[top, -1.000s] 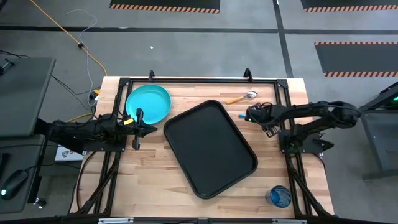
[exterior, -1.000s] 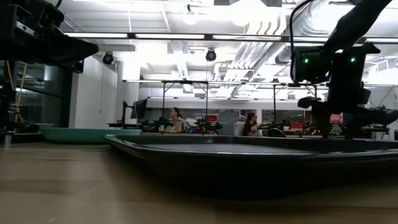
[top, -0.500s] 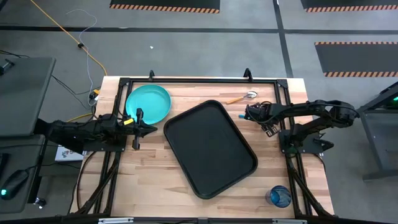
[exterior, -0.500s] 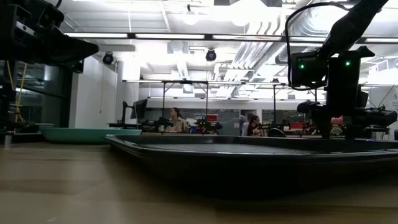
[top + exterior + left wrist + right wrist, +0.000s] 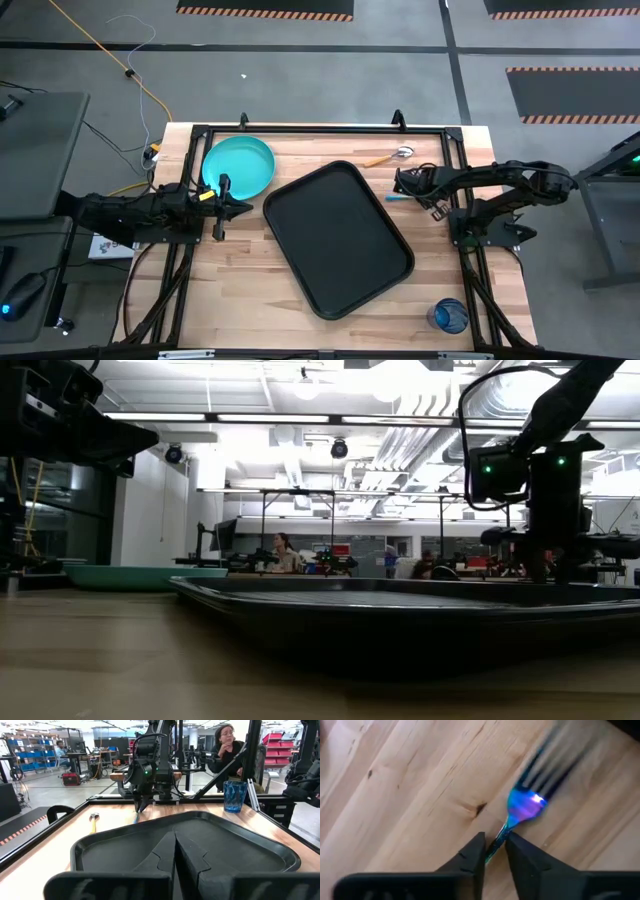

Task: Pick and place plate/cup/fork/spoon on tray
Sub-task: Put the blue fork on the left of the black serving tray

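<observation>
The blue fork (image 5: 524,806) lies over the bare wood just right of the black tray (image 5: 338,238). My right gripper (image 5: 495,847) is above it and closing on it; it also shows in the high view (image 5: 399,187). The orange-handled spoon (image 5: 390,156) lies on the table beyond it. The turquoise plate (image 5: 238,167) rests on the table at the far left. The blue cup (image 5: 448,316) stands at the near right corner. My left gripper (image 5: 248,208) is shut and empty, between the plate and the tray's left rim. My right gripper is closing on the fork's slim handle (image 5: 499,839) just behind the neck, between its two fingers. The fingers come from above, pointing down, and the fork runs on past their ends with its tines (image 5: 546,770) out in front. Whether the tines rest on the wood, I cannot tell.
The tray lies turned at a slant in the table's middle, its raised rim (image 5: 280,851) close to both grippers. A black frame (image 5: 300,130) runs round the table's edges. People sit in the room beyond the table.
My right gripper has stayed at the tray's right side, over the fork. The fork's light blue end showed as a small dot beside the gripper; now a longer piece shows a little nearer the table's near edge.
</observation>
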